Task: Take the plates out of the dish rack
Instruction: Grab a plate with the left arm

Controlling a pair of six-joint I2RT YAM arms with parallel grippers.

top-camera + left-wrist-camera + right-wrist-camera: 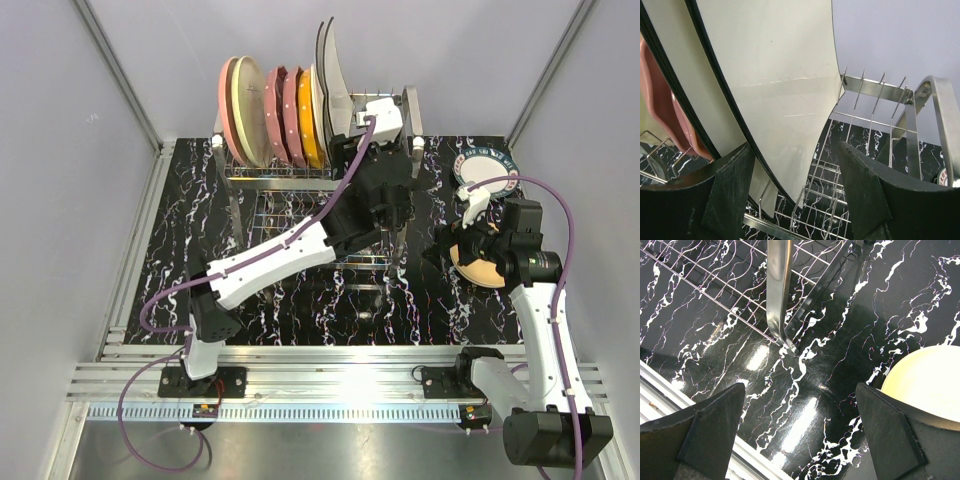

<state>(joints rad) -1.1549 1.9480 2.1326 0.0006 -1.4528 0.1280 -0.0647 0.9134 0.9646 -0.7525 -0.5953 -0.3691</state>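
Eight plates stand on edge in the left part of the dish rack (300,185), at the back of the black marbled table (300,300). From the left we count a pink plate (228,100), a cream plate (248,110), two maroon dotted plates (283,112), an orange plate (308,125), a smaller white plate, and two squarish white plates (336,75) with thin dark rims that rise higher than the rest.

Just right of these, the left gripper (796,150) reaches in over the top of the rack. In the left wrist view we see its jaws spread, with the lower edge of the nearer white plate running between them. The left finger (732,195) sits right against that plate's dark rim, though we cannot tell whether it truly touches. The right finger (860,195) stands apart from the plate, with bare divider prongs behind it. Nothing is pinched.

Further right, the right gripper (800,387) hangs over the table beside the rack's right leg (777,295), its jaws spread wide and holding nothing. A tan plate (930,385) lies flat on the table under its right finger. Beyond it, near the back right corner, we see a white plate with a teal patterned rim (480,165), also flat on the table.
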